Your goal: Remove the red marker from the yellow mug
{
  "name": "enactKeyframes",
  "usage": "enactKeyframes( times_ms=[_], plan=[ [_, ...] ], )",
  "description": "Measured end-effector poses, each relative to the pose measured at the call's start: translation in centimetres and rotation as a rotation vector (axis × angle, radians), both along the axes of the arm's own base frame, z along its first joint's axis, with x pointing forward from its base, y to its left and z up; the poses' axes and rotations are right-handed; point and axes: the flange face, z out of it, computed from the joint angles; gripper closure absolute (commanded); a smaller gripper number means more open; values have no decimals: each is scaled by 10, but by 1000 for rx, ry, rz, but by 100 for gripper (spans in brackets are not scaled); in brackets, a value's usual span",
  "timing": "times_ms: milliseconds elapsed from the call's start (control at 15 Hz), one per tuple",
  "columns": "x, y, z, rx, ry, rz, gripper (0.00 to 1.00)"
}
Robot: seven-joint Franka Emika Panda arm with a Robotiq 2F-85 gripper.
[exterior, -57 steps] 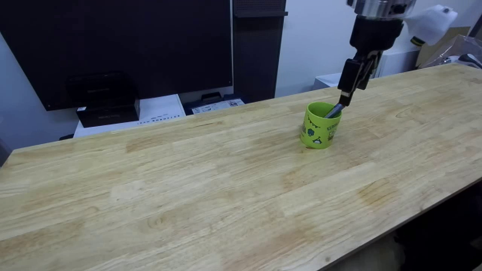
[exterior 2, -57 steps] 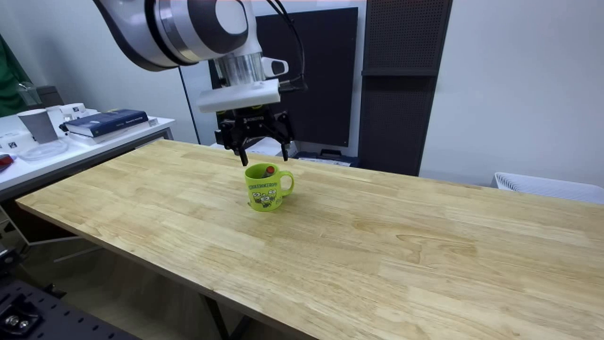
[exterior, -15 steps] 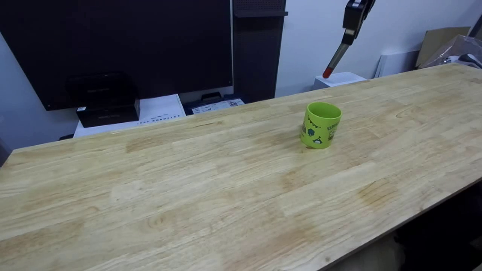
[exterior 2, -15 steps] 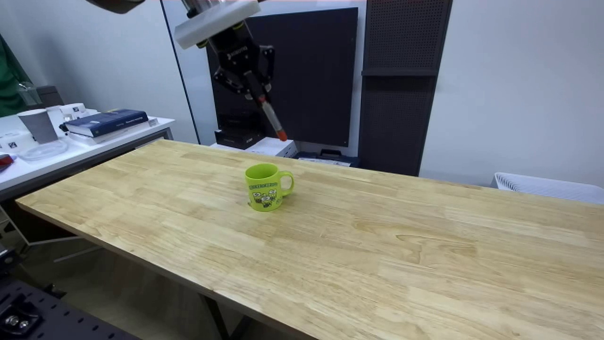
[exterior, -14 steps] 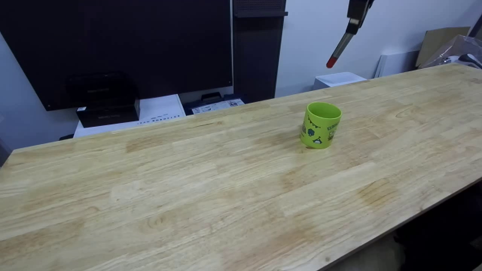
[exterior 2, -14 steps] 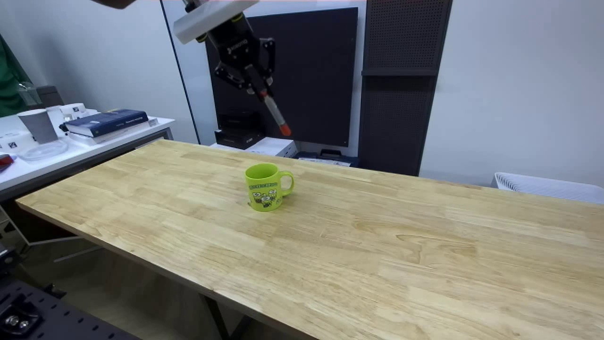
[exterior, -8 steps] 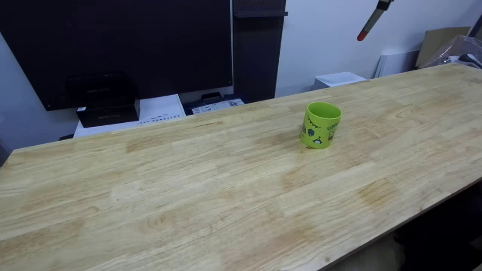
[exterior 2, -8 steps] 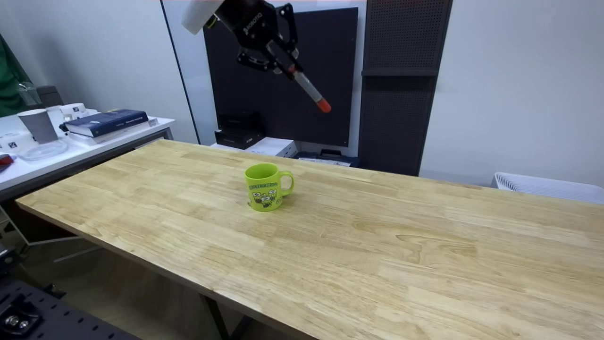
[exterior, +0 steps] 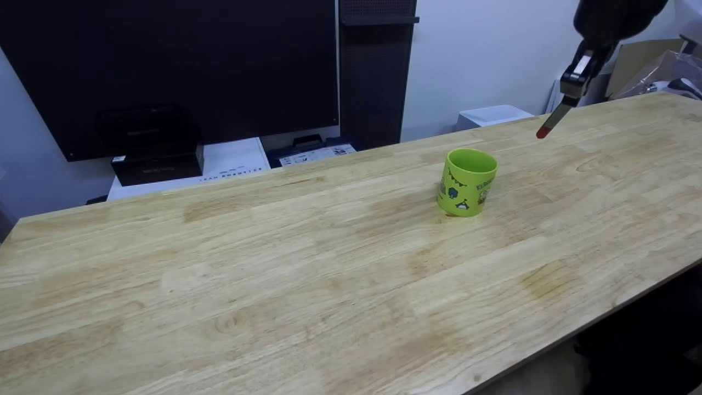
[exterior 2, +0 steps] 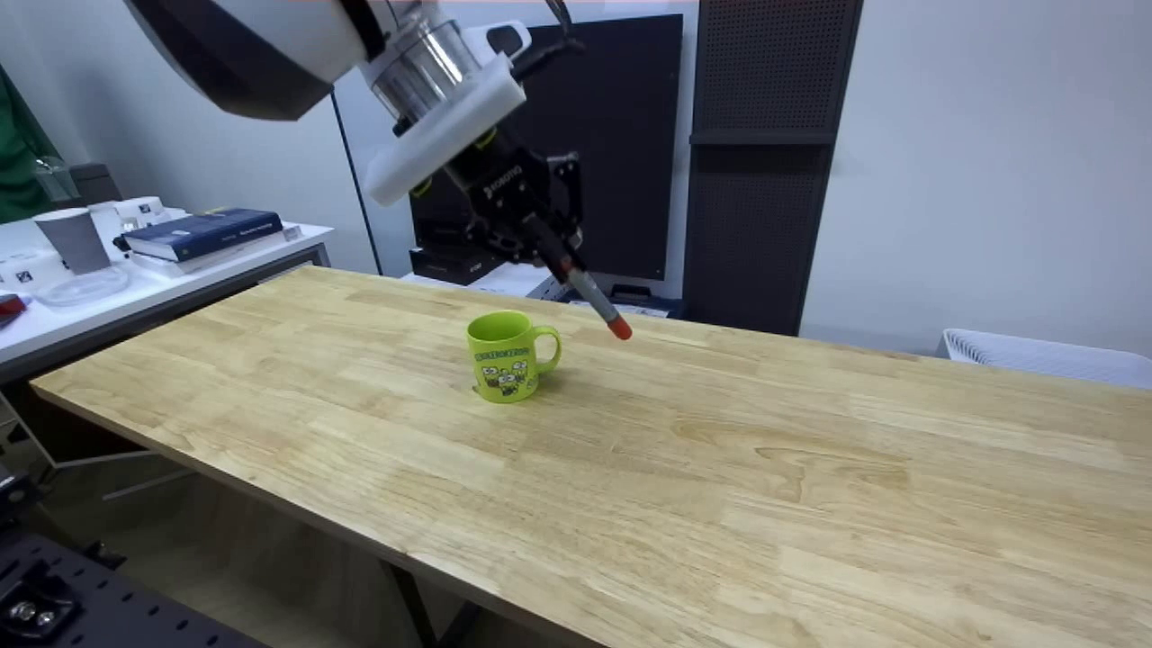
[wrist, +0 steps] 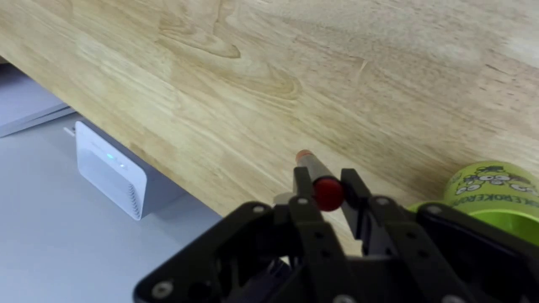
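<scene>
Descending toward the wooden tabletop (exterior: 329, 274), the Robotiq gripper (wrist: 325, 181) pinches the tilted red-tipped marker (exterior 2: 594, 296) between its fingers (wrist: 302, 185), clear of the lime-green mug (exterior 2: 506, 360), so removal looks done and placing likely remains.

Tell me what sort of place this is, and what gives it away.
Most likely a robotics lab or workroom: a robot arm hangs over a long wooden table, and a dark perforated board stands beyond the table.
</scene>
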Motion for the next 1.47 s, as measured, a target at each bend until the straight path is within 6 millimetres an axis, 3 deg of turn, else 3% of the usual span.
enactKeyframes(
  times_ms=[200, 400, 1067, 1267, 1467],
  plan=[
    [-3, -1, -28, 125, -18, 56, 94],
    [-4, -6, -40, 226, -56, 123, 94],
    [-28, -40, -66, 445, -188, 264, 94],
    [-25, -37, -63, 489, -206, 292, 94],
    [-28, -50, -68, 526, -228, 282, 94]
  ],
)
